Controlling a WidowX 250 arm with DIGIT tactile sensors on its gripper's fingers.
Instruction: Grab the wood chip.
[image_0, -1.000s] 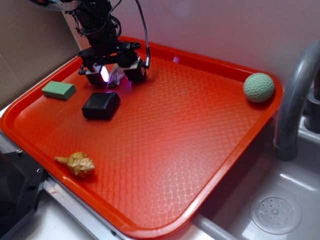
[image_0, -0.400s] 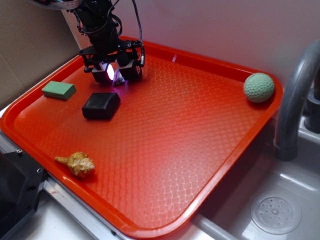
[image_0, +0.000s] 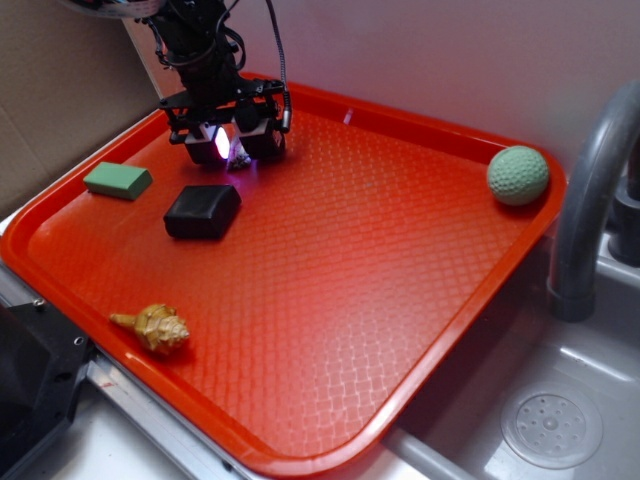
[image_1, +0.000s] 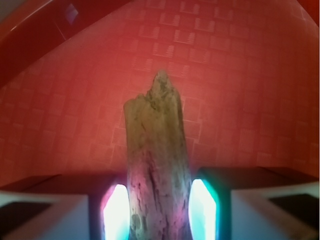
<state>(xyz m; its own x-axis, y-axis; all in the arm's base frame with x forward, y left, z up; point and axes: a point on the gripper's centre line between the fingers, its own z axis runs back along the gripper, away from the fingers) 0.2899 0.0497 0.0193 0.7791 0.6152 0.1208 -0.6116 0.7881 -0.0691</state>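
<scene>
Leftmost on the red tray (image_0: 420, 290), near its left rim, lay a green rectangular block (image_0: 118, 180), flat on the textured surface. Just to its right sat the black block (image_0: 203, 211), and well below both, close to the tray's near edge, rested the tan spiky seashell (image_0: 155, 327).

Above the black block, toward the tray's far-left corner, the gripper (image_0: 231, 146) stood low over the tray with its arm rising out of the top of the exterior view. Its two dark fingers (image_0: 263, 139) were drawn in close on either side of the wood chip (image_0: 237, 155), which showed there only as a small pale sliver lit by a purplish glow. From the wrist camera, the wood chip (image_1: 157, 165) stood lengthwise between the glowing pads (image_1: 202, 210), its grainy brown-grey body filling the gap and touching both, with its jagged tip pointing away over the tray; the gripper (image_1: 159, 210) was thus closed on the chip.

Far to the right, in the tray's far-right corner, lay a green dimpled ball (image_0: 518, 176). Beyond the tray's right edge curved a grey faucet (image_0: 590, 200) over a sink (image_0: 560, 420).
</scene>
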